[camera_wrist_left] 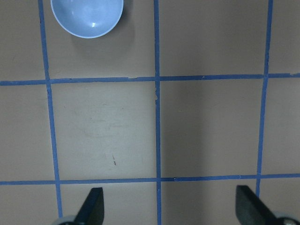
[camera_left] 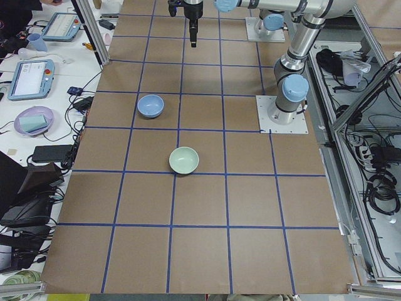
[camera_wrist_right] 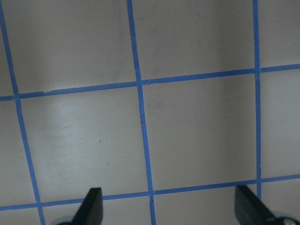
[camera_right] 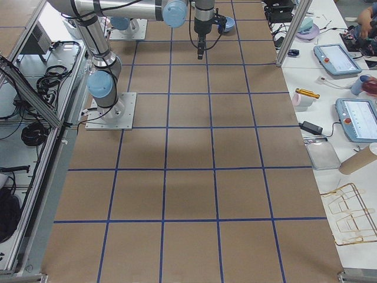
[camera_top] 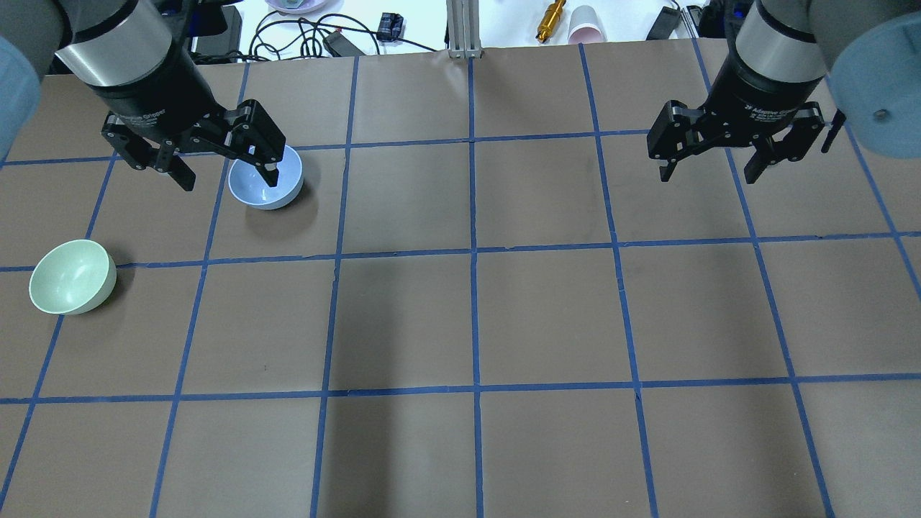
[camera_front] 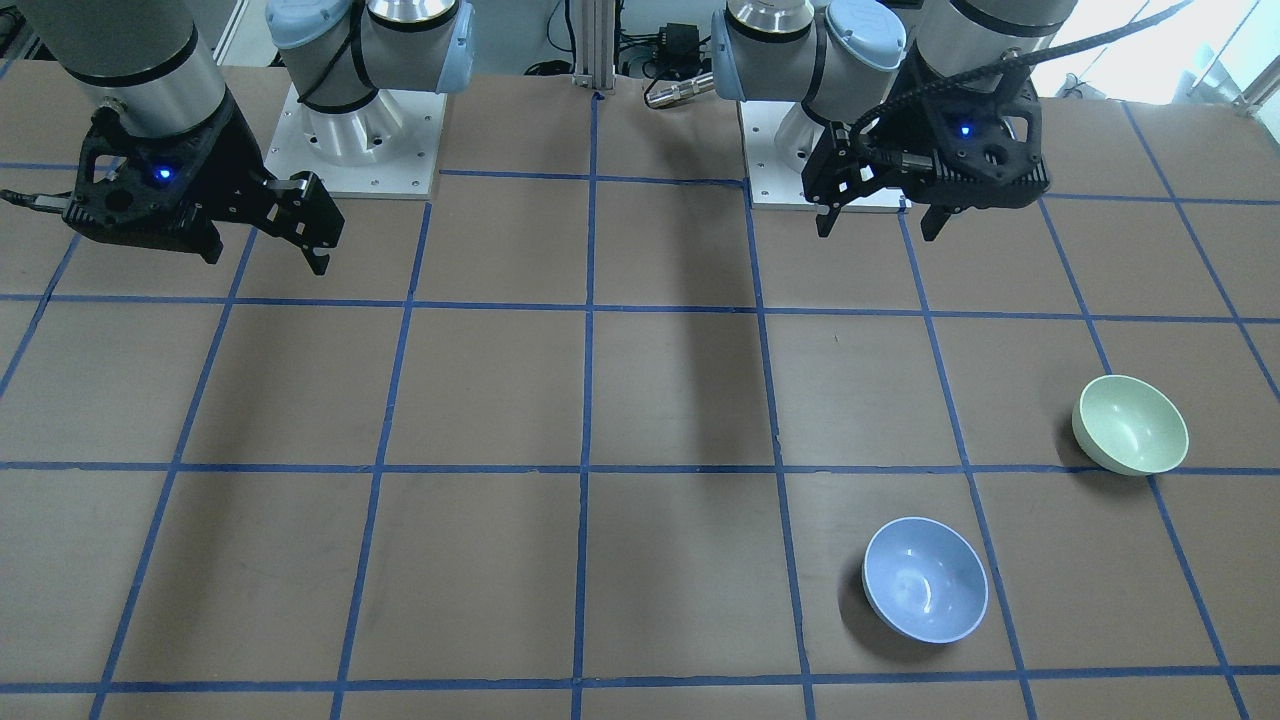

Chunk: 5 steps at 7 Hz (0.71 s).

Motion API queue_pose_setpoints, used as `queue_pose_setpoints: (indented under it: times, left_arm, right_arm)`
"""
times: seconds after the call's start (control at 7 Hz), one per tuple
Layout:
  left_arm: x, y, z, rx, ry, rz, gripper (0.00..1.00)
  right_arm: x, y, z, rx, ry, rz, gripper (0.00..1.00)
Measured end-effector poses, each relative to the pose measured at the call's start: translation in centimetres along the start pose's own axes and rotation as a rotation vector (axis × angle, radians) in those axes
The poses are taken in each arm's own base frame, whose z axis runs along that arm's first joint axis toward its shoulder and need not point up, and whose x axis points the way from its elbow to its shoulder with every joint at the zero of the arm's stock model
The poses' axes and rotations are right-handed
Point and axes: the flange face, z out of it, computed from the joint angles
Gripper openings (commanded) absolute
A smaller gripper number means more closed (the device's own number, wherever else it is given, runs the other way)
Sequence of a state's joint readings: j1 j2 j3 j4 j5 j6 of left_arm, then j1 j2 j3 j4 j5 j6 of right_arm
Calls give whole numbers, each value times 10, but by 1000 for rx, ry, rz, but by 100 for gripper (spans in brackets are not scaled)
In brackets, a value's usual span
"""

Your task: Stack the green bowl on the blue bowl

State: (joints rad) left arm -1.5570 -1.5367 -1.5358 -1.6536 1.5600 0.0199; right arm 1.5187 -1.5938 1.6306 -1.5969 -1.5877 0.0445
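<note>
Overhead exterior view: the green bowl (camera_top: 72, 277) sits upright and empty on the brown worktop (camera_top: 547, 309), far out on the robot's left side. The blue bowl (camera_top: 255, 188) also stands upright and empty, further from the robot and closer to the worktop's middle. The two bowls are well apart, the green one over a crossing of the blue tape grid (camera_top: 473, 252), the blue one in a square, with tape lines running between them.

The left gripper (camera_top: 229, 180) hangs above the worktop with its jaws spread wide and nothing held between them. From overhead one jaw overlaps the blue bowl's rim, but the exterior front-facing view shows the gripper raised and set back near the left arm's base, clear of both bowls. In the left wrist-mounted view the two jaw tips show at the bottom corners, far apart, with bare worktop between them. The blue bowl lies at the top left of that view, partly cut off by its edge.

The right gripper (camera_top: 709, 177) hangs over the robot's right half of the worktop, jaws likewise spread and holding nothing. The right wrist-mounted view shows only brown surface and tape lines between its jaw tips.
</note>
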Motion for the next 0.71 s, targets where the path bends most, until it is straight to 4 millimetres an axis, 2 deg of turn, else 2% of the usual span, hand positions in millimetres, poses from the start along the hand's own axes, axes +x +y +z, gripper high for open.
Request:
queue_pose_setpoints:
  times: [0.71]
  left_arm:
    - [-3,1,-3,7,-30,1,100]
  right_arm:
    - [0,0,0,0,0,0,100]
